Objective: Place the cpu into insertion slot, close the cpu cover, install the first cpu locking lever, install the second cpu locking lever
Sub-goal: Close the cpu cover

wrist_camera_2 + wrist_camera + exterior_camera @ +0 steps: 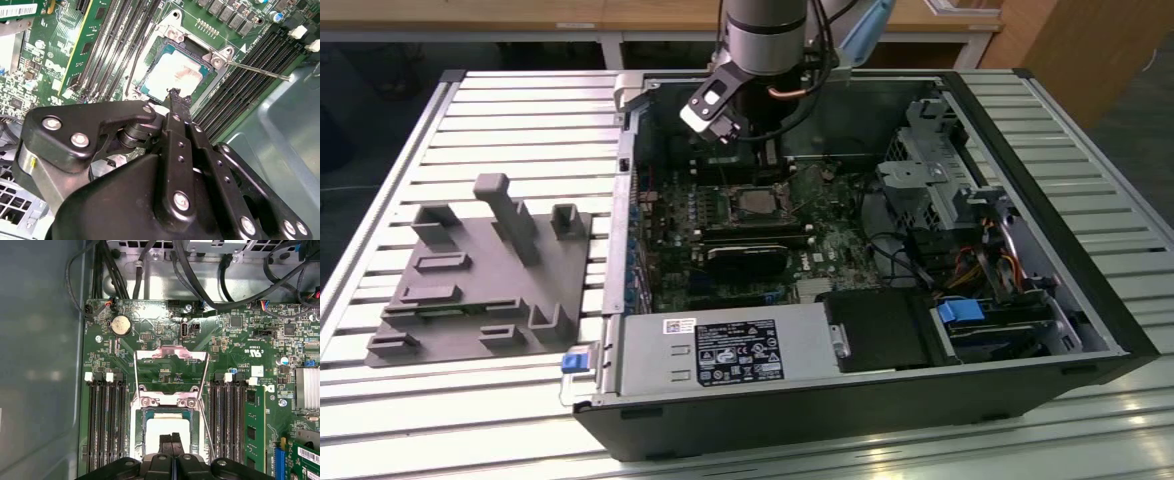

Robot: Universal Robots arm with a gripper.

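Already seated in the insertion slot [144,439], the cpu [162,425] lies beneath the clenched gripper [171,436]

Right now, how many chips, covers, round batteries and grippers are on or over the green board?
cpu: 1
cover, open: 1
battery: 1
gripper: 1
Total: 4
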